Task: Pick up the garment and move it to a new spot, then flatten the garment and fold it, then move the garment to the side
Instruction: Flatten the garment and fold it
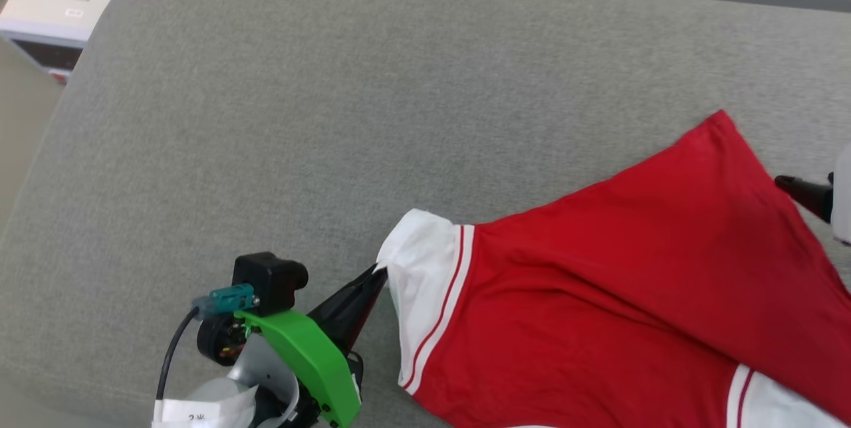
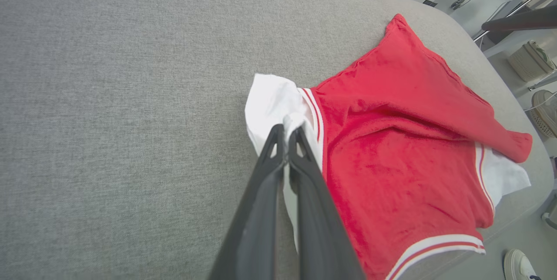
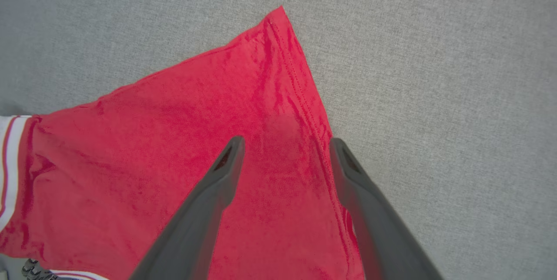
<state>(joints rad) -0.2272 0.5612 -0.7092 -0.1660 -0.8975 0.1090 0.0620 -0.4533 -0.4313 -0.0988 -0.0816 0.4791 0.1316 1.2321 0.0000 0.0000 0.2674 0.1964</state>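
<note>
**Red jersey rumpled on grey upholstery, one sleeve pinched**
The garment [image 1: 631, 282] lies across the lower right of the head view on the grey cushion [image 1: 332, 115]. It looks thin, limp and light, so it will likely drape and bunch, and cuffs, hems or corners seem the best holds. The left gripper [image 2: 285, 134] is closed on the white sleeve [image 2: 270, 101]. The right gripper [image 3: 285, 149] hangs wide open over the red cloth beside the hem [image 3: 311, 106]; I cannot tell whether it touches.
</note>
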